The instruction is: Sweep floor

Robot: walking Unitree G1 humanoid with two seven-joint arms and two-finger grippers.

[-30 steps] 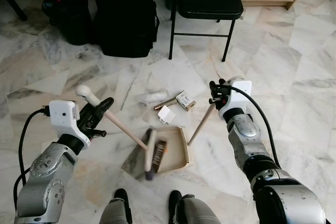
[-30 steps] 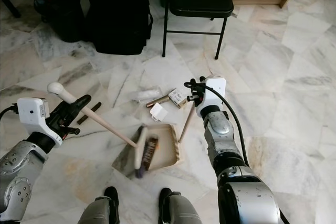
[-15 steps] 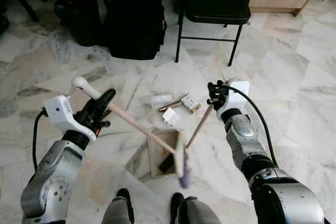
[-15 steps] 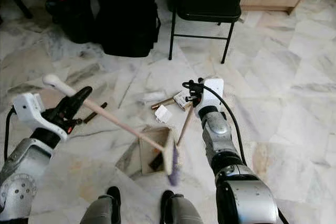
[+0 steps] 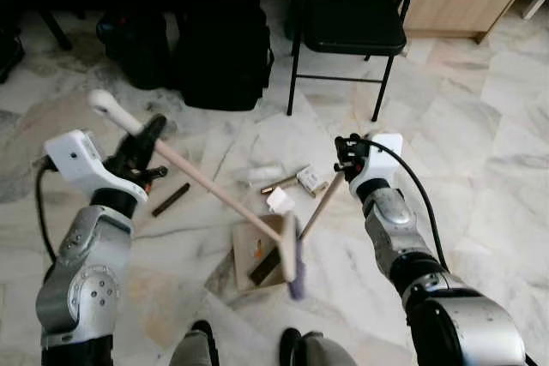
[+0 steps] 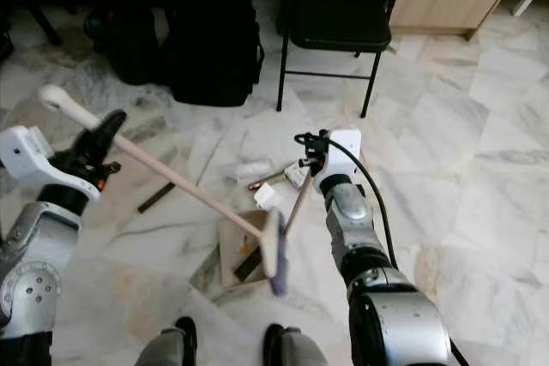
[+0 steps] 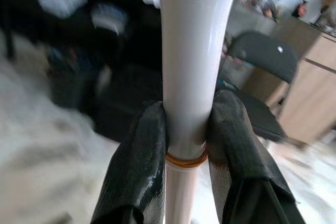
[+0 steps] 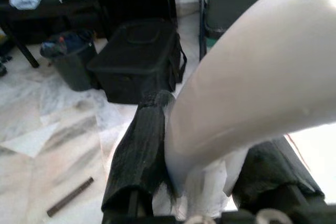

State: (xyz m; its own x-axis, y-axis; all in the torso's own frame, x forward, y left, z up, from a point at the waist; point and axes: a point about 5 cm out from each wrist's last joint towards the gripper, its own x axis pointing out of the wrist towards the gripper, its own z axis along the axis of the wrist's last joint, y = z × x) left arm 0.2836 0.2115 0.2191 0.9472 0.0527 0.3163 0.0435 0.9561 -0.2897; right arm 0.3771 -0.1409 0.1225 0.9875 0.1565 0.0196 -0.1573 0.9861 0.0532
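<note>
The left gripper grips the broom, the right gripper the dustpan (handle only); next, brush the wrappers in

Broom: pale wooden handle with white end cap, slanting down from far left to the brush head, purple bristles raised over the beige dustpan. Dustpan sits on marble floor, thin handle angling up rightward.

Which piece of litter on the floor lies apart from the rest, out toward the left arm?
The dark stick, alone on the floor below the left gripper; the other scraps cluster beyond the dustpan.
</note>
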